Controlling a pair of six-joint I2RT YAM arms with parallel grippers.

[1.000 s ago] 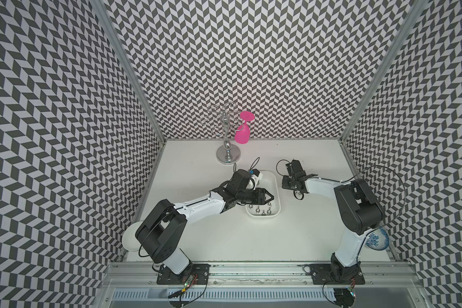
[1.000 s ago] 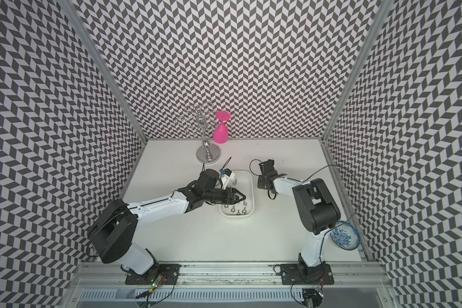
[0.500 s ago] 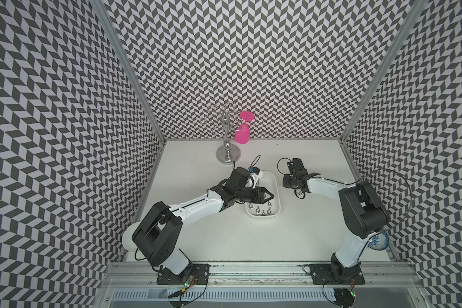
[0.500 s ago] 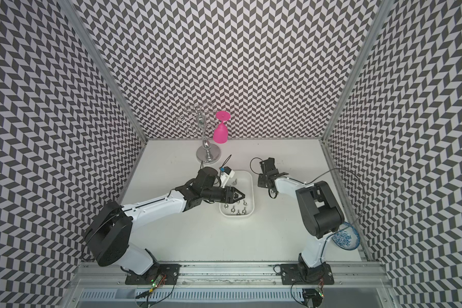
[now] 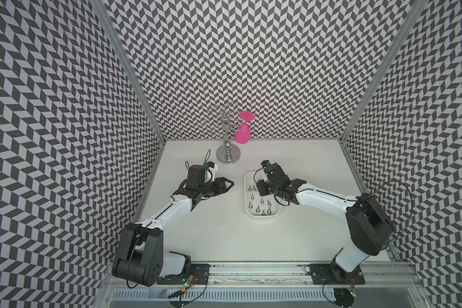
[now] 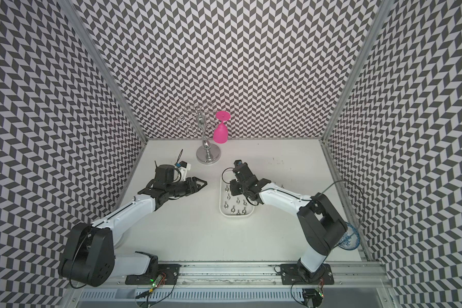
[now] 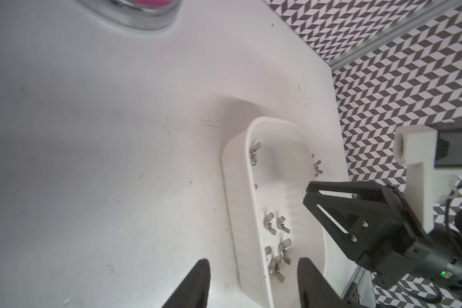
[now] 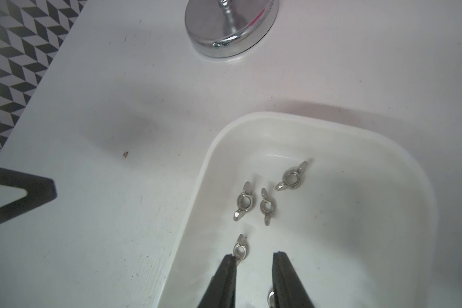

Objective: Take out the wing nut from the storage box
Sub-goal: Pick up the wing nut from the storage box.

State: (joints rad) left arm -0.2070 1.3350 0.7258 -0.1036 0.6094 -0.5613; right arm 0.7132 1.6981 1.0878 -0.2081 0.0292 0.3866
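Observation:
The storage box (image 5: 262,215), a shallow white tray, lies mid-table and holds several silver wing nuts (image 5: 252,198). In both top views my right gripper (image 6: 232,188) hangs over the box's far half. In the right wrist view it (image 8: 254,254) is open by a narrow gap with nothing between the fingers. One wing nut (image 8: 240,250) lies just beside a fingertip, and three more (image 8: 266,206) lie farther along the box (image 8: 278,116). My left gripper (image 5: 228,184) is open and empty, left of the box and apart from it. In the left wrist view the box (image 7: 247,165) lies beyond that gripper (image 7: 254,259).
A chrome stand (image 5: 227,156) stands at the back, close behind the left gripper, with a pink glass (image 5: 242,133) hanging upside down from it. A blue-patterned bowl (image 6: 348,237) sits at the front right behind the right arm. Patterned walls close three sides.
The left gripper has drawn back leftward from over the box to the bare table. The right gripper has moved left from beside the box to over it, and its jaws have parted slightly.

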